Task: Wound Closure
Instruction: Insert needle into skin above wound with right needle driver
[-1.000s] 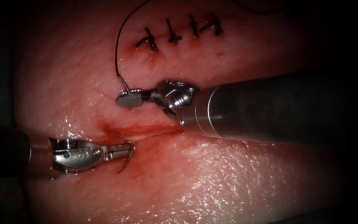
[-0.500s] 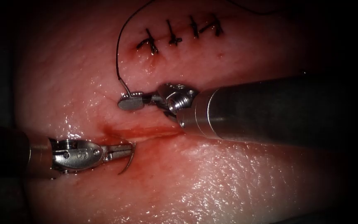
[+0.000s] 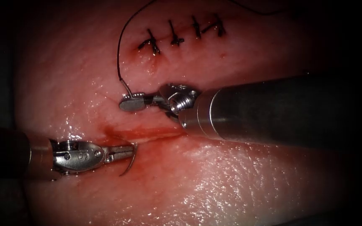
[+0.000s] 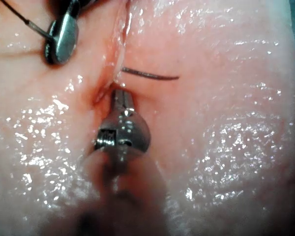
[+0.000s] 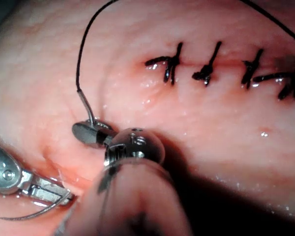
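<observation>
Holding nothing, the left pincer (image 3: 124, 152) sits lower left below the cut (image 3: 147, 134). Needle's point curves down-left, clear of tissue (image 3: 239, 180). Right pincer (image 3: 131, 102), mid-frame above, clamps the needle's (image 3: 119, 54) tail end.

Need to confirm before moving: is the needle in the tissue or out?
Partly in: the needle comes out at the cut, its tip free.

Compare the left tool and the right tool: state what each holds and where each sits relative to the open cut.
The left tool holds nothing, with the needle's free curve hanging below the jaws; the right tool holds the needle's tail end, where the thread joins it. The left tool sits at the left end of the cut; the right tool lies above the cut. Both have their jaws shut.
</observation>
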Action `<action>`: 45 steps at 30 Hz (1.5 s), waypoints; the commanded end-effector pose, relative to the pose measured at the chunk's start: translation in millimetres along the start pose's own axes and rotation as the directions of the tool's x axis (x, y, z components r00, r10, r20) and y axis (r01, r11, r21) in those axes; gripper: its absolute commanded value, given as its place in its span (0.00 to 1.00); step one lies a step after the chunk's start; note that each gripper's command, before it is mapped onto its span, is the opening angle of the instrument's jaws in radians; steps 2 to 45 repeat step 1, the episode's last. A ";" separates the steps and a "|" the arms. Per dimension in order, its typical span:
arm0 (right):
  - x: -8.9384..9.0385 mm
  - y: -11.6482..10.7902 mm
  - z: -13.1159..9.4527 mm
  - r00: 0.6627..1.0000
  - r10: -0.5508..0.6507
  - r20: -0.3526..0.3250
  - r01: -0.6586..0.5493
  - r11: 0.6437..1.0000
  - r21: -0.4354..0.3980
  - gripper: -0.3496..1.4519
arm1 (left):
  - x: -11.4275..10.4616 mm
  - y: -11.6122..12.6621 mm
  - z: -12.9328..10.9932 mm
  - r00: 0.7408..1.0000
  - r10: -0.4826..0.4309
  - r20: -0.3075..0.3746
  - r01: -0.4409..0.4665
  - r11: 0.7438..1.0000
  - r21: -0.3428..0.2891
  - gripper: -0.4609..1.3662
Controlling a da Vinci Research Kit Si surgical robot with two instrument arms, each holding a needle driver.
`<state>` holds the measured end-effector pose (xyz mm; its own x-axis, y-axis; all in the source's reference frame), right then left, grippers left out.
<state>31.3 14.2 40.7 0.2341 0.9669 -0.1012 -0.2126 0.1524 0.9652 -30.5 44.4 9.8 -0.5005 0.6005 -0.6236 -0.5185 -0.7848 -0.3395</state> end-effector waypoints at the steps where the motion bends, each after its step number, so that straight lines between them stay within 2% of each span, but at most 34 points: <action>1: 0.1 0.0 0.0 1.000 0.001 -0.001 -0.001 1.000 -0.006 0.00 | 0.0 0.0 0.0 1.000 0.002 0.000 -0.002 1.000 -0.008 0.06; 45: 0.1 0.0 0.0 1.000 0.001 -0.001 -0.001 1.000 -0.006 0.00 | 0.0 0.0 0.0 1.000 0.002 0.000 -0.002 1.000 -0.008 0.06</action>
